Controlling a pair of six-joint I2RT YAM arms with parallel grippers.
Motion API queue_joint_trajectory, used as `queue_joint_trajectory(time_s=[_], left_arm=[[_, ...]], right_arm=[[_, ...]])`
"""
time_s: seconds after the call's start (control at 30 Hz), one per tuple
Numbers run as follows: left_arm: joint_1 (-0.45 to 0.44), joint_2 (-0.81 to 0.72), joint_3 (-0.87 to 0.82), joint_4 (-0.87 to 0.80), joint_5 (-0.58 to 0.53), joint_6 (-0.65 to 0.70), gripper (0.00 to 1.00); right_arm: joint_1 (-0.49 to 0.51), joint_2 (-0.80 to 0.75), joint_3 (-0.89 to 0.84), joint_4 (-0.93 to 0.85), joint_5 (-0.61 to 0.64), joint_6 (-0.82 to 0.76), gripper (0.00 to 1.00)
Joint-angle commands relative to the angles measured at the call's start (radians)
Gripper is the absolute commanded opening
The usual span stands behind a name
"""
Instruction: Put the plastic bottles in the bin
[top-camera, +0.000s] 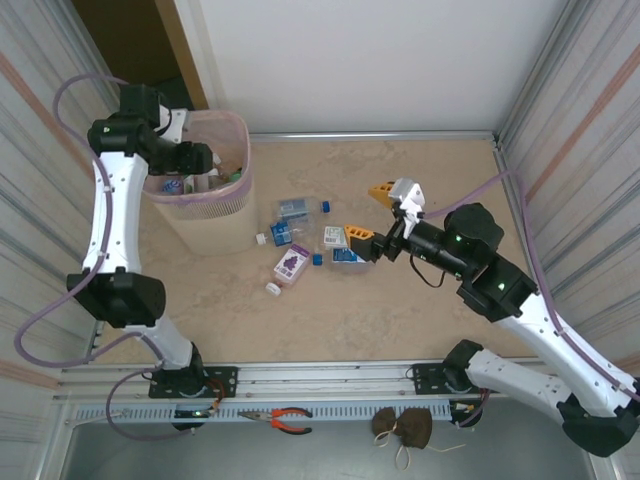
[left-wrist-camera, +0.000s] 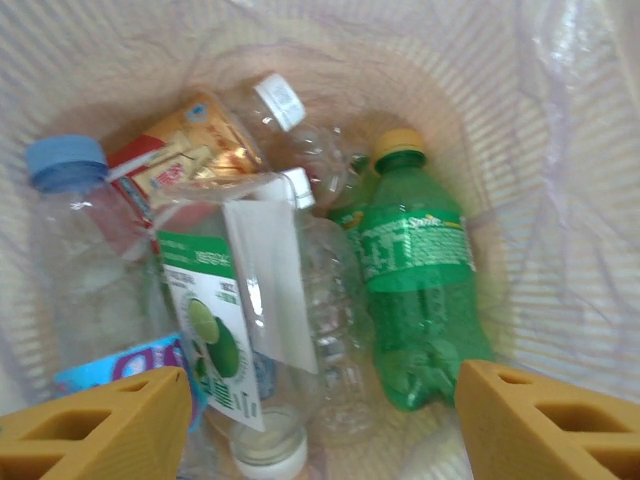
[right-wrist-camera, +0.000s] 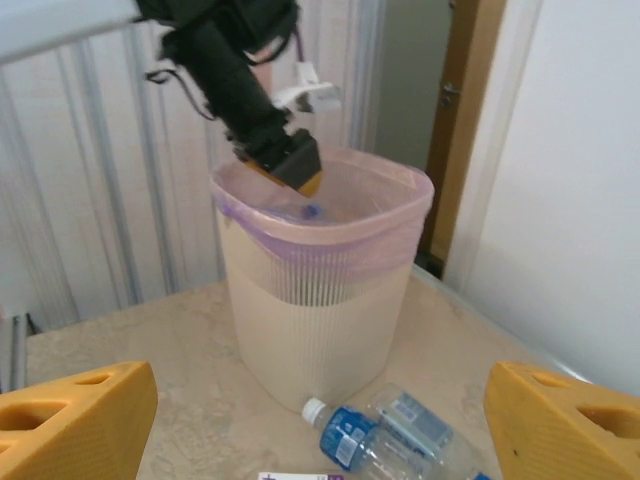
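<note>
Several small plastic bottles (top-camera: 290, 245), clear with blue or purple labels, lie on their sides on the pale stone-look bench (top-camera: 400, 320), just right of the tall beige ribbed bin (top-camera: 215, 225) with its pink bag liner. One clear bottle with a blue label and white cap (right-wrist-camera: 385, 435) lies just ahead of the right claw (right-wrist-camera: 320, 400), long axis slanting across, cap toward the bin. The right arm is much nearer. Its claw stands wide apart, empty, touching nothing. The left claw (left-wrist-camera: 320, 395) hangs over the bin mouth, fingers apart, gripping nothing
</note>
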Motion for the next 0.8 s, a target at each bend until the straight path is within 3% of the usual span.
queue_joint_trajectory(time_s=[0.0, 0.17, 0.3, 0.57, 0.77], left_arm=[[0.017, -0.081, -0.064, 0.075, 0.123, -0.019, 0.7], [0.034, -0.179, -0.166, 0.182, 0.231, -0.064, 0.7], [0.033, -0.245, -0.228, 0.246, 0.285, -0.095, 0.71], [0.034, -0.314, -0.308, 0.303, 0.349, -0.124, 0.71], [0.035, -0.338, -0.35, 0.327, 0.38, -0.141, 0.71]], right_arm=[[-0.016, 0.042, 0.05, -0.113, 0.102, 0.074, 0.85], [-0.063, 0.134, 0.089, -0.246, 0.108, 0.15, 0.84], [-0.083, 0.215, 0.091, -0.332, 0.074, 0.104, 0.8], [-0.085, 0.365, 0.065, -0.496, 0.024, -0.329, 0.77], [-0.083, 0.544, 0.105, -0.63, 0.139, -0.642, 0.77]])
